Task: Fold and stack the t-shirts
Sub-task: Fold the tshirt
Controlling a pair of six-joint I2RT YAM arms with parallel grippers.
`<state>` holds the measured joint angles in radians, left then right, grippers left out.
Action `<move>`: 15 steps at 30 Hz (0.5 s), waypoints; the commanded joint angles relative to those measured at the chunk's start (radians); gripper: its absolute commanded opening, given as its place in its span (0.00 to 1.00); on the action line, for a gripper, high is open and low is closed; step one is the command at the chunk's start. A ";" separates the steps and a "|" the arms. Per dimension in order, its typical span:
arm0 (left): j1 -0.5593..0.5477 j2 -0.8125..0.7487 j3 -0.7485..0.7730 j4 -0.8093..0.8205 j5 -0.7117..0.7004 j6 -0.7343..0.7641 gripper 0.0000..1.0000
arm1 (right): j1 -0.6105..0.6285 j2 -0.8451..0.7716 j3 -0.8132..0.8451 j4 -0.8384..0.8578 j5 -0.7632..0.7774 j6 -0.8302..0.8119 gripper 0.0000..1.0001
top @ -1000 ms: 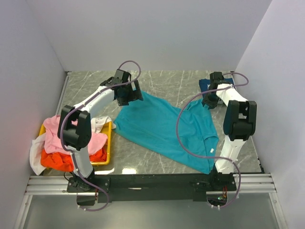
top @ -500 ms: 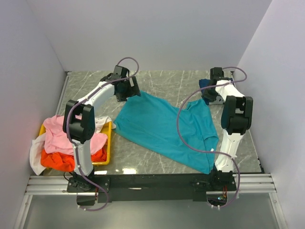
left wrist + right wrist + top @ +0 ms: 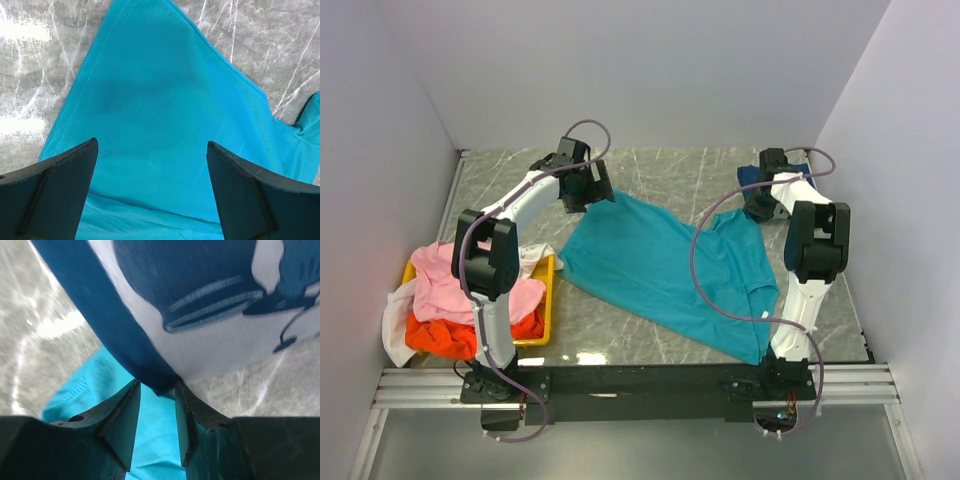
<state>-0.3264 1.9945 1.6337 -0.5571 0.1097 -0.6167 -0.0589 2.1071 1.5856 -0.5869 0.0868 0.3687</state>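
A plain teal t-shirt (image 3: 660, 265) lies spread across the middle of the marble table. My left gripper (image 3: 588, 190) hovers open over its far left corner; in the left wrist view the black fingers (image 3: 65, 180) stand wide apart above the smooth teal cloth (image 3: 160, 90). A folded navy t-shirt (image 3: 752, 176) with white cartoon print lies at the far right, by the teal shirt's edge. My right gripper (image 3: 157, 385) is part open at the navy t-shirt's (image 3: 200, 270) folded edge, with teal cloth (image 3: 90, 385) below.
A yellow tray (image 3: 548, 300) at the near left holds a heap of pink (image 3: 450, 285), orange (image 3: 435, 335) and white (image 3: 392, 325) shirts, which spill over its sides. Grey walls close in the table on the left, far and right.
The left arm has drawn slightly back toward the far side, its gripper still open. The right arm has shifted a little to the left, its gripper still part open.
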 commanded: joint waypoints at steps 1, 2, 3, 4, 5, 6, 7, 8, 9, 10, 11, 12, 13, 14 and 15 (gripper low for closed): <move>0.004 -0.007 0.008 0.020 0.018 0.008 0.95 | -0.004 -0.084 -0.048 -0.011 0.027 -0.004 0.41; 0.004 -0.007 0.006 0.022 0.019 0.009 0.95 | -0.004 -0.090 -0.058 -0.010 0.030 -0.005 0.41; 0.004 -0.007 0.005 0.022 0.019 0.009 0.96 | -0.004 -0.096 -0.068 -0.005 0.030 -0.005 0.41; 0.004 -0.007 0.005 0.022 0.021 0.011 0.95 | -0.004 -0.102 -0.088 0.001 0.031 -0.008 0.41; 0.004 -0.005 0.005 0.022 0.019 0.011 0.96 | -0.004 -0.101 -0.093 0.009 0.031 -0.010 0.41; 0.004 0.000 0.006 0.020 0.021 0.014 0.95 | -0.004 -0.096 -0.093 0.006 0.034 -0.014 0.41; 0.004 0.003 0.008 0.019 0.021 0.015 0.95 | -0.004 -0.085 -0.087 0.004 0.033 -0.017 0.41; 0.004 0.004 0.009 0.019 0.019 0.017 0.95 | -0.004 -0.078 -0.082 -0.002 0.028 -0.019 0.41; 0.004 0.010 0.014 0.019 0.013 0.018 0.96 | -0.004 -0.072 -0.079 -0.002 0.027 -0.022 0.41; 0.004 0.013 0.017 0.019 0.010 0.020 0.95 | -0.004 -0.064 -0.073 -0.001 0.028 -0.020 0.41; 0.004 0.016 0.021 0.019 0.007 0.021 0.96 | -0.004 -0.062 -0.069 0.005 0.028 -0.022 0.41; 0.006 0.027 0.031 0.019 -0.001 0.026 0.96 | -0.004 -0.059 -0.065 0.007 0.030 -0.022 0.41; 0.006 0.032 0.035 0.019 -0.007 0.029 0.95 | -0.004 -0.053 -0.056 0.009 0.031 -0.024 0.41; 0.006 0.038 0.041 0.022 -0.014 0.032 0.95 | -0.004 -0.053 -0.052 0.006 0.036 -0.027 0.41; 0.006 0.050 0.052 0.025 -0.018 0.035 0.95 | -0.004 -0.052 -0.050 0.007 0.047 -0.030 0.41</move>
<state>-0.3241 2.0190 1.6382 -0.5537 0.1078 -0.6094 -0.0589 2.0670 1.5002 -0.5911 0.0959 0.3573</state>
